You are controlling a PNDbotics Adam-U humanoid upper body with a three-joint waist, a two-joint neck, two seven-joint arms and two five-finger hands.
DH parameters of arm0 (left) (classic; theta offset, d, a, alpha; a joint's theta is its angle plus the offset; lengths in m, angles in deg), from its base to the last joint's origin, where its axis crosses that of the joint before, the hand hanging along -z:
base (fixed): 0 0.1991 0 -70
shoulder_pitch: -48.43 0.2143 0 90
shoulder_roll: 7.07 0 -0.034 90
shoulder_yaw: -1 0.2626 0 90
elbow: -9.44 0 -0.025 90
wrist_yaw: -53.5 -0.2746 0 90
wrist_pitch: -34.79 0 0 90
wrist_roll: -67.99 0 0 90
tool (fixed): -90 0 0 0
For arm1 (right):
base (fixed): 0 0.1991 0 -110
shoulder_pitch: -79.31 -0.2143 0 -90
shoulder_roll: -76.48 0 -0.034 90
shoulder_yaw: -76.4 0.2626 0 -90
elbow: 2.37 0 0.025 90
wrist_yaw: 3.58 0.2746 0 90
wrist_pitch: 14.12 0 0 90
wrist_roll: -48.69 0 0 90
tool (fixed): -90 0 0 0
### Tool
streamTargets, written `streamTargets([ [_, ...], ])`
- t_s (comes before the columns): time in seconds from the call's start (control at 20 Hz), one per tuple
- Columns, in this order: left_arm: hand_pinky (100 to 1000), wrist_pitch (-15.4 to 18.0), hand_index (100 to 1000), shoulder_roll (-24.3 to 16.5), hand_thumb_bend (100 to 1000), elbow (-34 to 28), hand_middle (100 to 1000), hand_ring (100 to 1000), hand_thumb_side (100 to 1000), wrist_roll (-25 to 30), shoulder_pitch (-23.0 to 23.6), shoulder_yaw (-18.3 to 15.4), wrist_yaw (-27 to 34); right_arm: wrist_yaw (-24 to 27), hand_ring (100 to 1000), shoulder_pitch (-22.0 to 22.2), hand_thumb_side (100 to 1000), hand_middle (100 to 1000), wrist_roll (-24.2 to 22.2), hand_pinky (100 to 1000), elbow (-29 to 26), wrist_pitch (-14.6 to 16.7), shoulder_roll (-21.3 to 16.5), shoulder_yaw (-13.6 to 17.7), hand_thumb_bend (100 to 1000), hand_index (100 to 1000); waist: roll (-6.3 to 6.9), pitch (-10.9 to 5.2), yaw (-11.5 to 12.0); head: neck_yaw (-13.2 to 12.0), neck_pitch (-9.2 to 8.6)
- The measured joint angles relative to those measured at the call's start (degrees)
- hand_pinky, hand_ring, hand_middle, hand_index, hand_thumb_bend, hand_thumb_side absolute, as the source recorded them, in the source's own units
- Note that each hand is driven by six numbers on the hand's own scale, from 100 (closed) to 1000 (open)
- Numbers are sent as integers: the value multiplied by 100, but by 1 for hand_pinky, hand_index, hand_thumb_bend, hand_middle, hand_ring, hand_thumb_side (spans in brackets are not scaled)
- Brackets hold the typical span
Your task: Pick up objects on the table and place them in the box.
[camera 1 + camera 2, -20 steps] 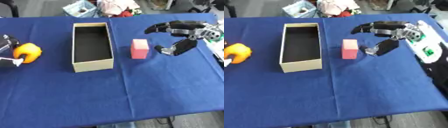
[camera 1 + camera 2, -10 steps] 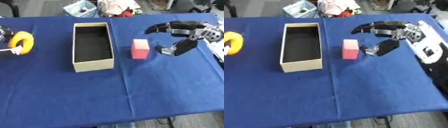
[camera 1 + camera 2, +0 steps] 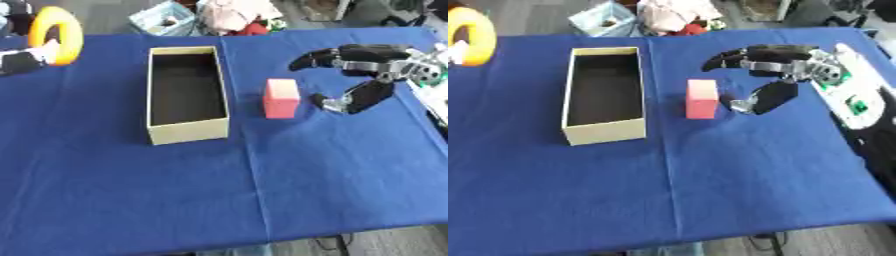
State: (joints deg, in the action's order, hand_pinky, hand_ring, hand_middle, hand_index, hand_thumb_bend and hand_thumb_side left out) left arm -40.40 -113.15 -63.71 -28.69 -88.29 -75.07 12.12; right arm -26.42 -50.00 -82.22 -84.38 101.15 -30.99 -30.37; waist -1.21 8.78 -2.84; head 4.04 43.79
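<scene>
An open cream cardboard box [image 3: 185, 93] with a dark inside stands on the blue tablecloth, left of centre. A pink block [image 3: 282, 98] stands upright just right of the box. My right hand [image 3: 367, 65] hovers right of the pink block, open, fingers and thumb spread toward it without touching. At the far upper left my left hand [image 3: 19, 61] is shut on an orange ring-shaped object [image 3: 52, 35], held up above the table, left of the box.
The blue table [image 3: 227, 190] stretches toward me. Clutter lies beyond its far edge: a light blue basket [image 3: 164, 19] and pink and red items [image 3: 236, 15]. My white right arm reaches in from the right edge.
My left hand has lifted the orange object off the table and carried it up and away to the far left corner. The right hand has stayed beside the pink block.
</scene>
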Motion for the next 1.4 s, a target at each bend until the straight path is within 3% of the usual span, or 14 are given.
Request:
streamTargets([
  [0.3,399,251,476,373,100,-70,325,382,271,334,-242,393,-37,44,1000,-143,675,955,-58,915,11,-49,174,-161,100,1000,54,-28,-165,-85,0],
  [0.6,476,579,540,693,100,105,388,435,325,660,-289,662,-472,107,1000,-218,701,952,-111,915,42,-102,316,-277,100,1000,97,-28,-335,-148,0],
  [1.2,596,1221,662,1059,100,849,511,542,500,1342,-112,809,-1241,142,1000,-196,809,947,-206,914,220,-196,467,-448,100,1000,114,14,-446,-138,0],
  [1.3,626,1265,707,1095,114,938,557,579,564,1388,-100,808,-1319,142,1000,-181,808,946,-206,914,250,-197,491,-448,100,1000,115,17,-455,-136,0],
  [1.4,662,1284,770,1096,197,989,620,624,668,1432,-77,803,-1382,142,1000,-151,812,947,-205,914,261,-196,496,-448,100,1000,114,25,-455,-132,0],
])
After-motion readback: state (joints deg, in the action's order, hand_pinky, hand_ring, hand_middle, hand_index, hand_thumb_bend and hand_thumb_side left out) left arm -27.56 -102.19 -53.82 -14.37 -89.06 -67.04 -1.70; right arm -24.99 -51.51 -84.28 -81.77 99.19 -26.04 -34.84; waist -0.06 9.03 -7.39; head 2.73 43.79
